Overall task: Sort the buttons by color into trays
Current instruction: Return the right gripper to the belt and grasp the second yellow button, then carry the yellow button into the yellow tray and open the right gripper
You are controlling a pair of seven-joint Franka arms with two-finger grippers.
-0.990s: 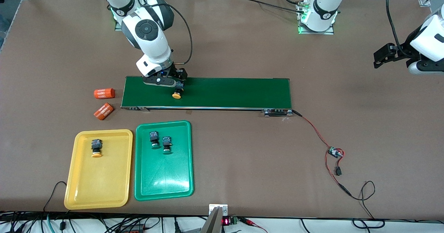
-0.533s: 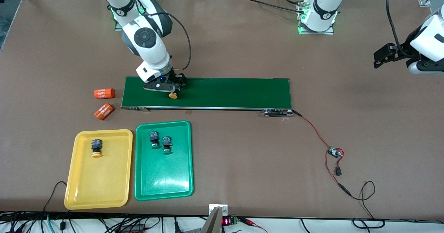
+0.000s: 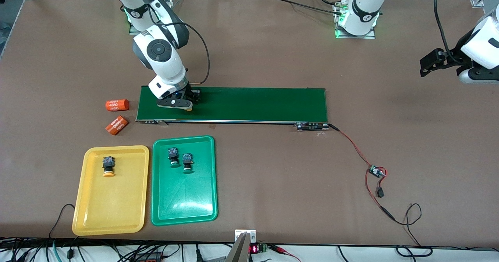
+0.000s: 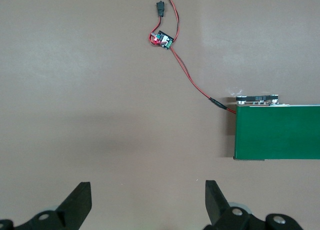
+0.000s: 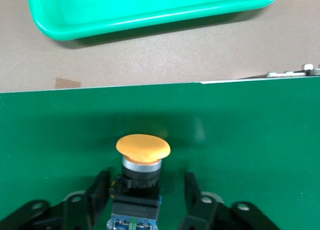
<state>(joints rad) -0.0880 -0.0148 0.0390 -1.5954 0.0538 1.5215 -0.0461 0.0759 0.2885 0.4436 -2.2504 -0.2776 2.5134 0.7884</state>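
Orange-capped button [image 5: 142,149] between right gripper [image 5: 142,192] fingers [image 5: 97,190] — seemingly ungripped.

"What moved?"

"The right hand [image 3: 186,103]. It was over the long green belt [image 3: 253,104] before, and it has slid along the belt toward the right arm's end of the surface. It also came lower."

"And the orange button [image 5: 142,162]?"

"A second ago you could see its round cap sticking out from under the hand. Now the hand covers most of it from the front. Only a tiny bit of orange peeks out."

"Did the fingers [image 5: 97,190] change?"

"Yes. They were spread wide before. Now they have come closer in, one on each side of the button's dark body. There are still small gaps beside it."
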